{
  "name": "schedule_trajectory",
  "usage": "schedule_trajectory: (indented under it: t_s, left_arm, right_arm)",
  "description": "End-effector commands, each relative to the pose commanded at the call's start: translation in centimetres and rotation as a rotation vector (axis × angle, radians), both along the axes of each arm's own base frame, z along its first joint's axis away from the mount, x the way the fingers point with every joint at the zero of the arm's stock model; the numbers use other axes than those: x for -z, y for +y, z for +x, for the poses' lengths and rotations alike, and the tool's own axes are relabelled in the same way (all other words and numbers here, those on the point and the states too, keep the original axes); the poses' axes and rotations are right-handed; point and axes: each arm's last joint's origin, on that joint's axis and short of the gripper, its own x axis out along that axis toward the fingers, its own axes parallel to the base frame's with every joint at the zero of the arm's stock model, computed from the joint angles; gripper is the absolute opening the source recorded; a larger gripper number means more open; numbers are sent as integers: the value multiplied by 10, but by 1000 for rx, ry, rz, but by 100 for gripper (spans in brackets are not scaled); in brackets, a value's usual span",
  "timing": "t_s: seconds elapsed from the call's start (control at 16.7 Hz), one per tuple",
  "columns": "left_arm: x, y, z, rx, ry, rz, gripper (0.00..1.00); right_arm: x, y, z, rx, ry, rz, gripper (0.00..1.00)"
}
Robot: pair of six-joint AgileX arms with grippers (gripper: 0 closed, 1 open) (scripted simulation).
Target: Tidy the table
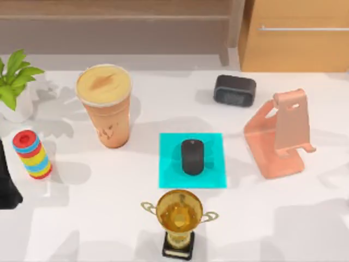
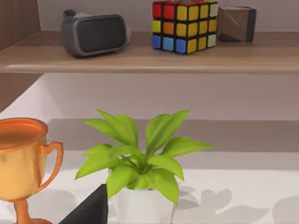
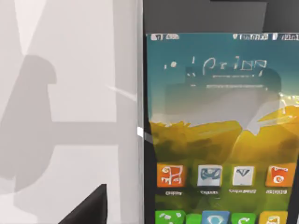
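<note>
The white table [image 1: 92, 218] carries a black mouse [image 1: 192, 156] on a cyan mat [image 1: 215, 174], a gold trophy [image 1: 179, 218] at the front, a tall orange drink cup [image 1: 106, 106], a stack of coloured rings [image 1: 32, 154], a dark small speaker [image 1: 234, 90] and a salmon phone stand [image 1: 278, 136]. My left arm [image 1: 6, 188] is a black shape at the table's left edge. Its wrist view faces the potted plant [image 2: 140, 163] and the trophy [image 2: 21, 163]. In the right wrist view a lit phone [image 3: 215, 140] lies flat on the white surface, close below my right gripper.
A potted plant [image 1: 15, 82] stands at the far left. A wooden cabinet [image 1: 294, 35] with a metal handle stands at the back right. A shelf [image 2: 149, 56] behind the table holds a grey headset [image 2: 93, 33], a colour cube [image 2: 184, 25] and a brown box [image 2: 237, 22].
</note>
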Motion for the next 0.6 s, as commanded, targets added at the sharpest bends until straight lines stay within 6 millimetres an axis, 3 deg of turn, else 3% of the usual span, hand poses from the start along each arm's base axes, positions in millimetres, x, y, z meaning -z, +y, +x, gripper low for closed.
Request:
schedule_trajectory:
  t_s: [0.36, 0.6]
  left_arm:
    - [0, 0, 0, 0, 0, 0, 100]
    - [0, 0, 0, 0, 0, 0, 100]
  right_arm:
    - [47, 1, 0, 0, -4, -1, 100]
    - [56, 1, -2, 0, -1, 0, 100]
